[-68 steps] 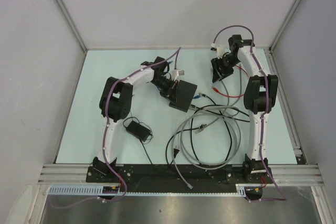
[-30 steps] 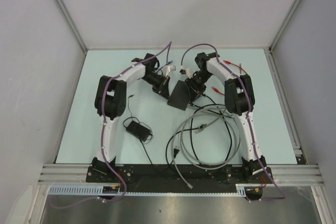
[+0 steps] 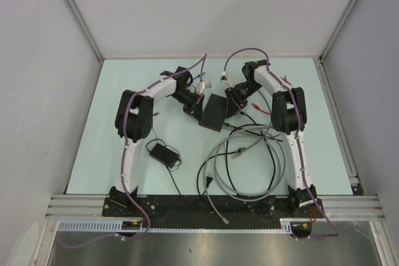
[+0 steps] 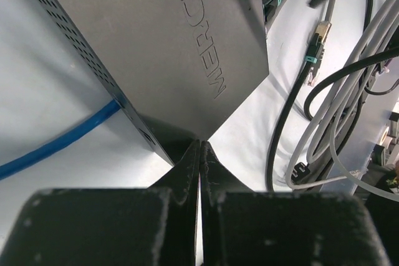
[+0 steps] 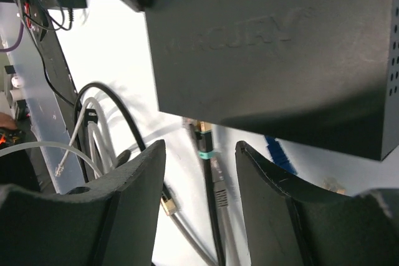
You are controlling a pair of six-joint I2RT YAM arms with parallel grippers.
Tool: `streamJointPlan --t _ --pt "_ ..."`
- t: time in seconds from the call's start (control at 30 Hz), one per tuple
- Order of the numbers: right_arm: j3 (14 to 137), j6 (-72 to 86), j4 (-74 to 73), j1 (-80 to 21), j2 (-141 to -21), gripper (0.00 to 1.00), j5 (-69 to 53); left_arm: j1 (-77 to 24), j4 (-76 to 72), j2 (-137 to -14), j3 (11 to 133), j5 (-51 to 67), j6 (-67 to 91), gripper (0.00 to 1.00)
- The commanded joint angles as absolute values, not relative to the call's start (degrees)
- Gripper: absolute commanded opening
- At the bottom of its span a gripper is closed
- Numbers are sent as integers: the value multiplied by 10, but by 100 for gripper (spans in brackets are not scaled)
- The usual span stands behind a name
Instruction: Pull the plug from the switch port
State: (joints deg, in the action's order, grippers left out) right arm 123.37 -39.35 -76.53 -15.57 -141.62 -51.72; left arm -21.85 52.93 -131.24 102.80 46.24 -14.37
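R tool (image 5: pixel 199 149) jaws apart, teal-boot plug (image 5: pixel 203 136) at switch (image 5: pixel 268 48), wrist cams only

On the overhead camera I get bright, even, diffuse light across the pale worktop (image 3: pixel 106 123), with only short, soft shadows beside the cables (image 3: pixel 216 167). On both wrist cameras the worktop burns out to near white. The switch (image 4: pixel 168 35) reads dark with a dull sheen, its raised lettering faint on the right wrist view, and the left end effector (image 4: pixel 199 149) and right end effector (image 5: pixel 199 147) sit murky and soft-focused in the foreground.
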Motion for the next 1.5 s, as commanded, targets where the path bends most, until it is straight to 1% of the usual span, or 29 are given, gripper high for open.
streamJointPlan --t 0.0,0.87,1.17,1.33,1.47 --pt "1232 -409 -800 -154 -1439 54 -524 -223 504 -1324 1002 361 -165 0" --pt "1228 -385 -780 -182 -1478 52 -512 -227 503 -1323 999 354 -163 0" --pt "1214 -323 -724 -192 -1479 46 -461 -227 504 -1324 999 354 -162 0" --pt "1205 -308 -710 -195 -1479 37 -445 -228 501 -1325 999 355 -163 0" --pt "1205 -299 -708 -195 -1479 36 -443 -227 502 -1325 999 354 -162 0"
